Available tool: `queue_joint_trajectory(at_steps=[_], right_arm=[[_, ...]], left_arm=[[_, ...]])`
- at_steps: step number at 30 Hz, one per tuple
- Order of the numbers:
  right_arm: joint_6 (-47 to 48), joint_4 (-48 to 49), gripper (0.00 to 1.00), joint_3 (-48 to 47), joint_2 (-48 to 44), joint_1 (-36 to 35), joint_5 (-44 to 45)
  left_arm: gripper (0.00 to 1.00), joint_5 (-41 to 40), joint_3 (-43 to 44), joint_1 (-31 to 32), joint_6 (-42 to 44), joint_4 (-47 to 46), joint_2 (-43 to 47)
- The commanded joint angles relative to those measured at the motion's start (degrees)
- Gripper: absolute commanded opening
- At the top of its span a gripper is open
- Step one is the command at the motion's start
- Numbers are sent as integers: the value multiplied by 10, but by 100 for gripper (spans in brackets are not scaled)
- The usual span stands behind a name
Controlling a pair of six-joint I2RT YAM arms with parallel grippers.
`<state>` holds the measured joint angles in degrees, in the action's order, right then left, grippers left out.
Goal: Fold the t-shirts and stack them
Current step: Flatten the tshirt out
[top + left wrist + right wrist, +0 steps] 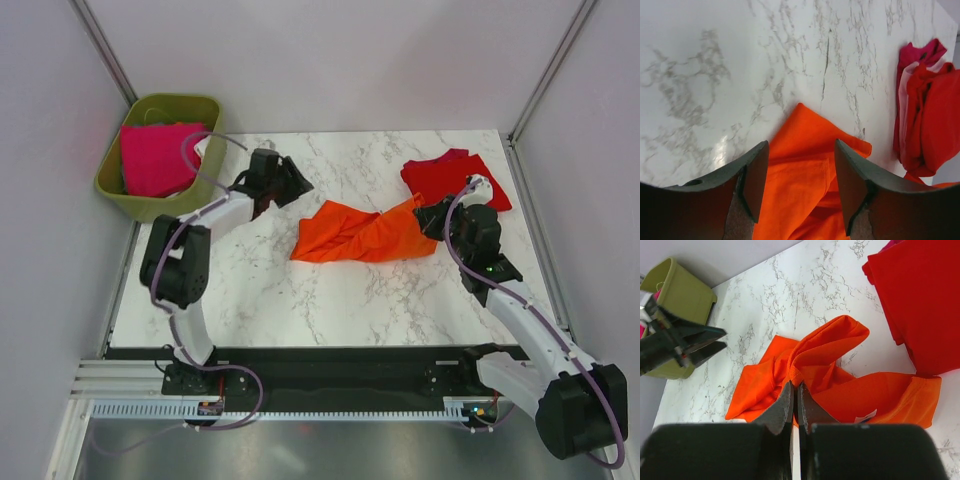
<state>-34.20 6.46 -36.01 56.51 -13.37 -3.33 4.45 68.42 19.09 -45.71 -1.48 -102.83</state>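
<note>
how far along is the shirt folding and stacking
Done: the red t-shirt lies roughly folded at the far right of the table. In hand: the orange t-shirt is crumpled mid-table, the right gripper shut on its edge, the left gripper open near it. Left: fold and stack orange; the magenta t-shirt sits in the green bin.

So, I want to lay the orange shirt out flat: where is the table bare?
Bare: the table strip between orange shirt and near edge; also the far middle between left tool and red shirt. Crowded: far right corner.
</note>
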Motion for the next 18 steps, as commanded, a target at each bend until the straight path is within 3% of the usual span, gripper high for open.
queue_joint_trajectory(at_steps=[1, 10, 18], right_arm=[[10, 33, 0, 1, -8, 0, -11], [11, 36, 0, 0, 5, 1, -16], [11, 38, 0, 1, 4, 1, -18]], left_arm=[[61, 55, 121, 32, 75, 120, -89], [60, -59, 204, 118, 156, 166, -119], [51, -154, 339, 153, 170, 304, -216]])
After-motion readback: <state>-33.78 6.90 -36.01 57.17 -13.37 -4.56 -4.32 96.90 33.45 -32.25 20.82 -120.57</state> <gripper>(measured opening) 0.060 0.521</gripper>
